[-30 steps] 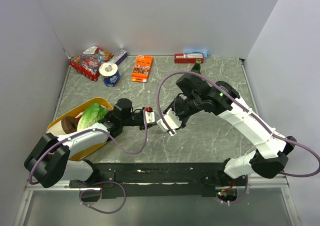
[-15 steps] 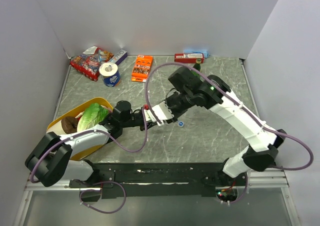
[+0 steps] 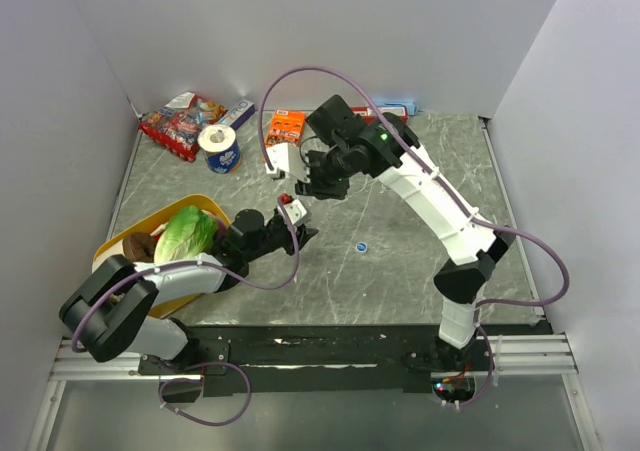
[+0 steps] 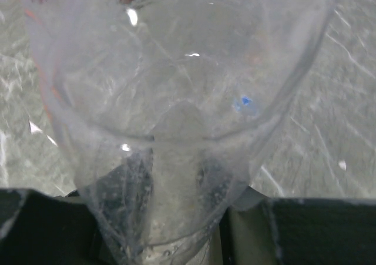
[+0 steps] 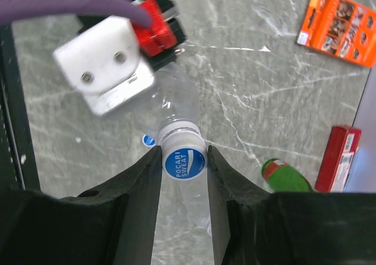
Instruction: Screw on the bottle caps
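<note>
Bottle [image 5: 176, 103] body in clamped left hand [image 4: 179, 224]; long axis, cap [image 5: 184, 164] first, toward right hand [image 5: 183, 152] pinching cap

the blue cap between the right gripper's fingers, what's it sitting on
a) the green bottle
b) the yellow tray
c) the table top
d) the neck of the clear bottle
d: the right wrist view shows the blue cap on top of the clear bottle, between the right gripper fingers.

A clear bottle [image 4: 176, 100] fills almost the whole view. The left gripper [image 4: 176, 235] squeezes it between dark fingers [image 4: 41, 230]. Behind it are the grey tabletop [image 4: 346, 100] and a tiny, blurry blue cap [image 4: 245, 103].
</note>
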Robot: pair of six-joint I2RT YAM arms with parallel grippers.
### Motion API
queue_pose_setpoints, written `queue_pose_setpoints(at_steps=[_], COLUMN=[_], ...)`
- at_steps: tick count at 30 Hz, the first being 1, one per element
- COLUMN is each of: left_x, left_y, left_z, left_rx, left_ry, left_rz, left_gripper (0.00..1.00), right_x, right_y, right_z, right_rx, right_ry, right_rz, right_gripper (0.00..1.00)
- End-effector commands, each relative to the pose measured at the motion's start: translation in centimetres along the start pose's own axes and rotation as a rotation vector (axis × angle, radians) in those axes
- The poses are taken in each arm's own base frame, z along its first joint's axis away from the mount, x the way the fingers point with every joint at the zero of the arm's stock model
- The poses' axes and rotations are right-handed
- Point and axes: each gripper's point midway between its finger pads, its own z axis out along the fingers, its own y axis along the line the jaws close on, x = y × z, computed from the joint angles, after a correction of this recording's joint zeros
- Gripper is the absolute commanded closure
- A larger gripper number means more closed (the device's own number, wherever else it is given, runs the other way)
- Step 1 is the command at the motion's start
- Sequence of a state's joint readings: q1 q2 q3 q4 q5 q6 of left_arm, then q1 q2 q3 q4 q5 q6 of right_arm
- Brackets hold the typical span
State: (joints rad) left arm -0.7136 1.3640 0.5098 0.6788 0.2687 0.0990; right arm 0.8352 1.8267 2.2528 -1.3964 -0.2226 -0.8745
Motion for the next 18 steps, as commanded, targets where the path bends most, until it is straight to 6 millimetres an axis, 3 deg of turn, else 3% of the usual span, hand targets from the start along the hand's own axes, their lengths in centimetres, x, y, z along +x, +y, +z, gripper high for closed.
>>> queue_pose_setpoints(at_steps=[1, 6, 9, 14, 18], left_x=[-9.9, -10.7, -11.0, -9.7, -8.8], left_y=[1.6, 1.3, 1.5, 1.9, 2.5], left_z=[1.1, 1.0, 1.0, 1.2, 1.0], left_rx=[-0.100, -0.103, -0.121, -0.147, -0.185], left_ry=[-0.333, -0.368, -0.375, -0.333, -0.311], left_rz=[-0.120, -0.119, -0.109, -0.115, -0.101], left_gripper=[0.99, 0.99, 0.99, 0.99, 0.99], right_x=[0.3, 0.7, 1.3, 1.6, 2.0], right_y=[5.4, 5.3, 4.5, 4.9, 5.0], right_z=[1.0, 1.5, 2.1, 3.0, 3.3], right_rx=[-0.229, -0.254, -0.275, -0.335, -0.335], right_ry=[0.055, 0.047, 0.043, 0.049, 0.070], right_rz=[0.181, 0.228, 0.351, 0.538, 0.567], right_gripper=[0.89, 0.90, 0.90, 0.91, 0.90])
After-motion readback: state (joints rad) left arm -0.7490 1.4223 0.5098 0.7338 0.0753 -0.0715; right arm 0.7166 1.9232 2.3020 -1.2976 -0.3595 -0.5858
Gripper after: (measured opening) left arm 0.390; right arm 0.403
